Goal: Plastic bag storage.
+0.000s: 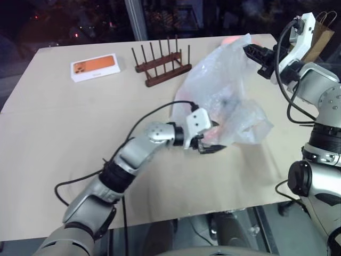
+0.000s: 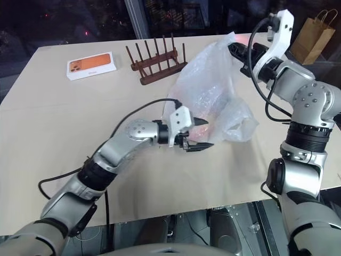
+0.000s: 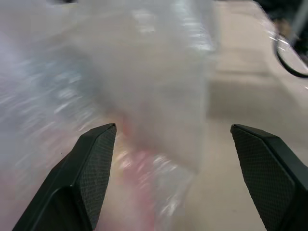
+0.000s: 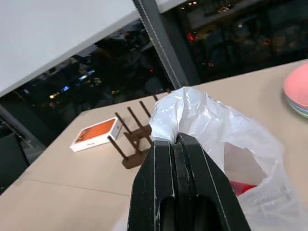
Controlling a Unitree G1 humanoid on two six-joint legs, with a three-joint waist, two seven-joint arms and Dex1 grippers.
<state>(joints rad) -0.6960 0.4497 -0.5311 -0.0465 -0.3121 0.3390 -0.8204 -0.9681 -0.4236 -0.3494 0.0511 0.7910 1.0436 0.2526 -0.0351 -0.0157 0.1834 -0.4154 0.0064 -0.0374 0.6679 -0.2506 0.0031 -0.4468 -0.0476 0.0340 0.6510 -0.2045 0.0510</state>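
1. Holding the plastic bag (image 2: pixel 213 90) up by its top, the right gripper (image 4: pixel 177 140) has its fingers pressed together on a pinch of the thin film; the bag hangs from that point at about 1 o'clock on the table (image 1: pixel 58 133), its lower folds resting on the surface.
2. The left gripper (image 2: pixel 198 134) sits at the bag's lower edge, near the table's centre, with its fingers spread wide and nothing between them (the left wrist view shows crinkled film just ahead of the pads, untouched).
3. Done so far, by my reading: the bag is gathered at one end and lifted.
4. Left to do: it is still loose and billowy, not folded or bundled, and not put away anywhere; something red shows through the film low down, though I cannot tell what.
5. The wooden peg rack (image 1: pixel 161 66) at 12 o'clock and the orange phone box (image 1: pixel 95 67) at 11 o'clock stand apart from the bag.
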